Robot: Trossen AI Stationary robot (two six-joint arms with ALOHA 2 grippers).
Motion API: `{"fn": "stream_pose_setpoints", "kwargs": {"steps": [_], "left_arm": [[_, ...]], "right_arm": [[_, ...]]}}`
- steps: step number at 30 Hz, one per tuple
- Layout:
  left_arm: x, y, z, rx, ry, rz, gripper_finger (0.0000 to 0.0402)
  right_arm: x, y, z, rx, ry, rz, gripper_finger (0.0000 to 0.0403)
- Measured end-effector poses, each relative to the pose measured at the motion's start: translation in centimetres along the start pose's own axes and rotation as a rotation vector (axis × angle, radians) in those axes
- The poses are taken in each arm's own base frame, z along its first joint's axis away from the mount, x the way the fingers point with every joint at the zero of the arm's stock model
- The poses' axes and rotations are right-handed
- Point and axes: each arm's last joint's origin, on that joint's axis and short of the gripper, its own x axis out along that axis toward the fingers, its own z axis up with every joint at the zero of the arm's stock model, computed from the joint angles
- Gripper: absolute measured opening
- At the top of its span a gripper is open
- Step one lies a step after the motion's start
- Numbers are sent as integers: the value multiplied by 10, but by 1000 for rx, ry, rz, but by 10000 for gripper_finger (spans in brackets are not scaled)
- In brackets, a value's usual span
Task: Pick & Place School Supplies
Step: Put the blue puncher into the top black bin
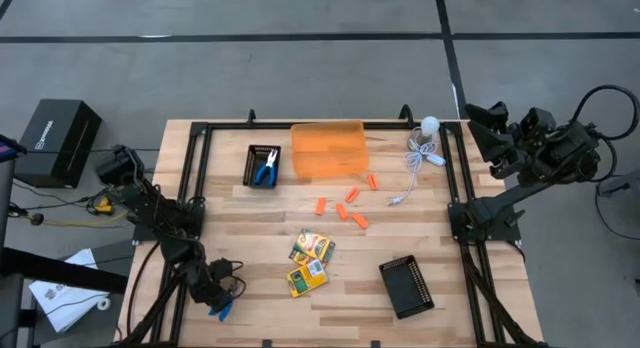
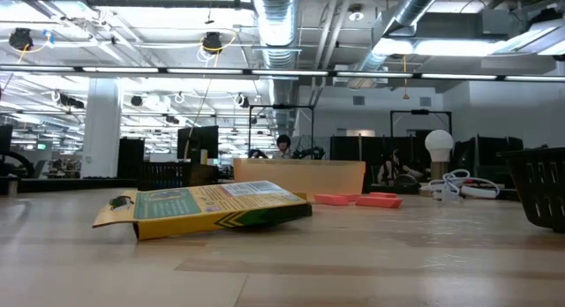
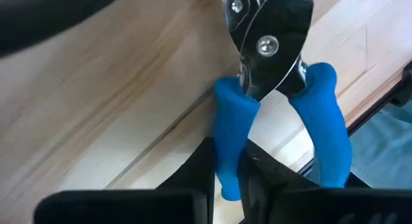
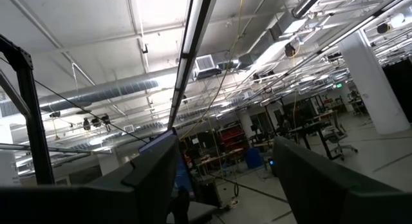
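My left gripper is at the table's near left corner, shut on a pair of blue-handled pliers. A second pair of blue pliers lies in a black tray at the far left. Two yellow-and-green crayon boxes lie flat mid-table; one also shows in the low view. Several orange sticks lie scattered beyond them. My right gripper is open and empty, raised off the table's far right side. My left gripper pinches one blue handle of the pliers between its two fingers, near the handle's free end. The fingers lie along the handle. The other handle is free and spread apart, and the metal head points away from the gripper. Whether the pliers touch the wood I cannot tell.
An orange bin stands at the far middle. A white cable with a round bulb lies at the far right. A black ridged tray sits near right. Black frame rails run along the table's sides.
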Motion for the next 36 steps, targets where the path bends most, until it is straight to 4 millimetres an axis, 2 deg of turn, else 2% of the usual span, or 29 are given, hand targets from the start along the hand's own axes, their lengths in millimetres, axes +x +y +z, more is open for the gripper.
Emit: {"fn": "stream_pose_setpoints", "kwargs": {"steps": [6,10,15,21,27,31,36], "left_arm": [[-2,-2,1,-35,-52,-46,31],[-13,-5,13,-111,-301,-168,30],[-39,-16,42,-199,-629,-339,30],[-87,-19,91,-151,-950,-374,29],[-129,3,139,-110,-1122,-254,29],[-147,24,165,-107,-1152,-173,29],[-163,50,187,-99,-1147,-104,28]], "right_arm": [[0,0,0,-2,0,-2,244],[0,0,0,-6,-2,-2,244],[0,0,1,-4,-6,-3,244],[0,0,2,7,-21,-4,244],[0,0,3,9,-26,-4,244],[0,0,3,9,-26,-4,244],[0,0,4,16,-35,-5,244]]}}
